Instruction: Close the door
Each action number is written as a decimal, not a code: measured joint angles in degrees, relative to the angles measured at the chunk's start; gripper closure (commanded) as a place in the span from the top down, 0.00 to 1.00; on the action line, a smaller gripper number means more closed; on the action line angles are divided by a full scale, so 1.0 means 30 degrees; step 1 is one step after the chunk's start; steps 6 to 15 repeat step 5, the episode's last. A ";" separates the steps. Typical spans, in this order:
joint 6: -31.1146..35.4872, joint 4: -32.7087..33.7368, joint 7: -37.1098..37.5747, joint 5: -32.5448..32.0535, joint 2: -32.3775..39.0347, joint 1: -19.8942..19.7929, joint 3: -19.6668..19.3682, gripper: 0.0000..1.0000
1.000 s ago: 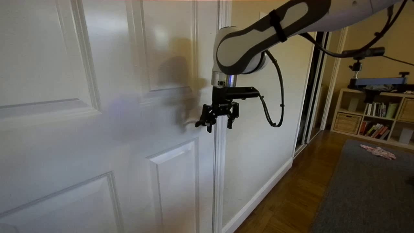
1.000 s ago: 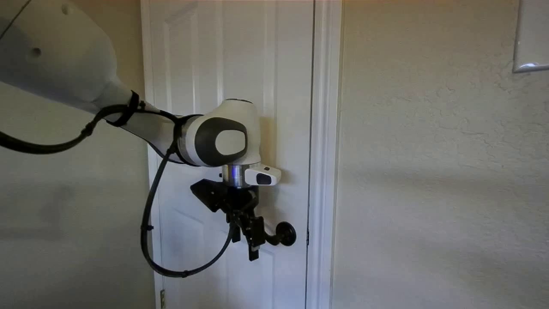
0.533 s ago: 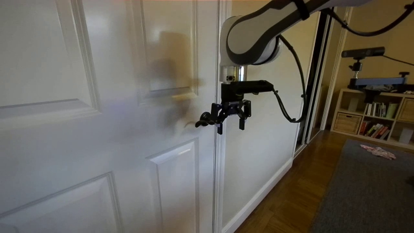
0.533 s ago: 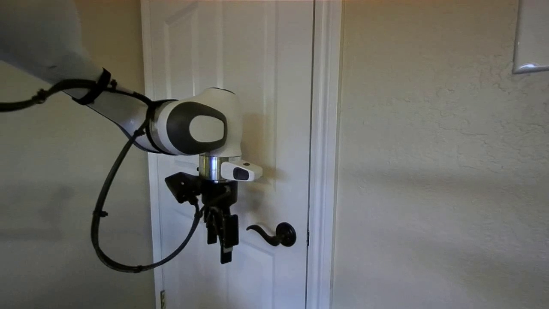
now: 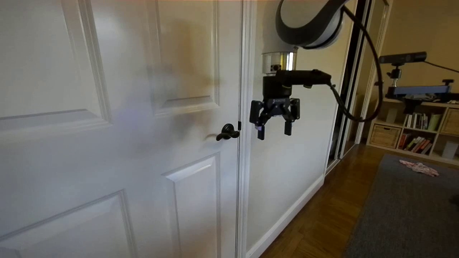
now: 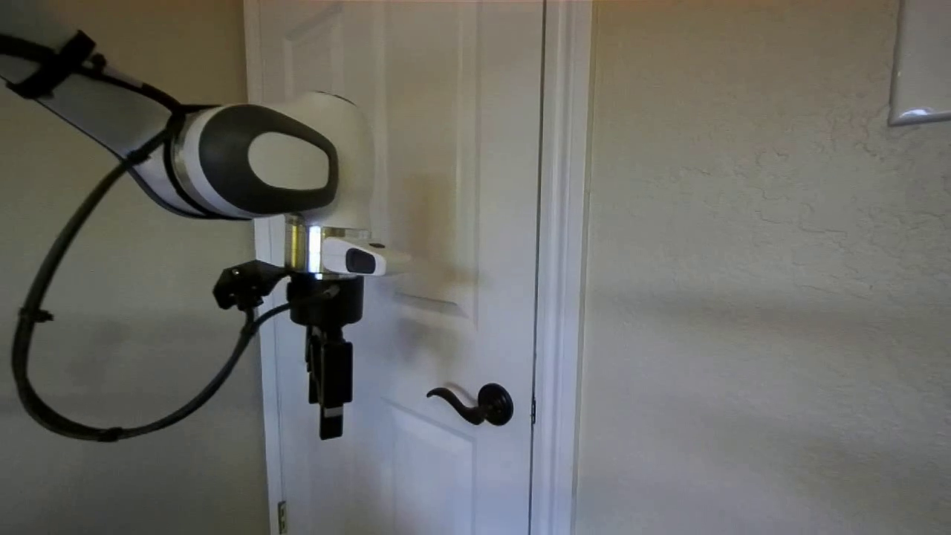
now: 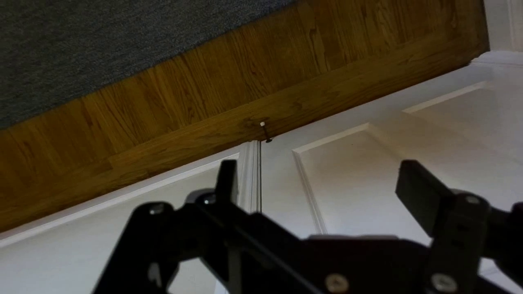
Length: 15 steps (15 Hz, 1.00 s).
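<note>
The white panelled door (image 5: 136, 154) sits flush in its frame, with only a thin dark seam along the latch edge; it also shows in an exterior view (image 6: 505, 223) and in the wrist view (image 7: 347, 175). Its black lever handle (image 5: 227, 133) is uncovered in both exterior views (image 6: 475, 407), and hidden in the wrist view. My gripper (image 5: 274, 132) points down, open and empty, apart from the door and handle. In an exterior view it hangs left of the handle (image 6: 331, 423). In the wrist view the two fingers (image 7: 320, 179) are wide apart with nothing between them.
The white door frame (image 6: 565, 223) and wall (image 6: 743, 297) lie beside the door. A small door stop (image 7: 265, 132) is at the floor. A grey rug (image 5: 398, 208), a shelf with books (image 5: 391, 120) and a camera on a stand (image 5: 403, 58) are farther off.
My gripper, earlier at the lever handle, has moved away from the handle and door and slightly up. It stays open. The handle has come fully into view. The door has not visibly moved.
</note>
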 measured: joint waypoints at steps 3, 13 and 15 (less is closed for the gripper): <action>0.0191 -0.1522 0.0119 0.0000 -0.1357 0.0016 0.0019 1.00; 0.0293 -0.1807 0.0149 0.0000 -0.1520 0.0016 0.0022 1.00; 0.0293 -0.1807 0.0149 0.0000 -0.1520 0.0016 0.0022 1.00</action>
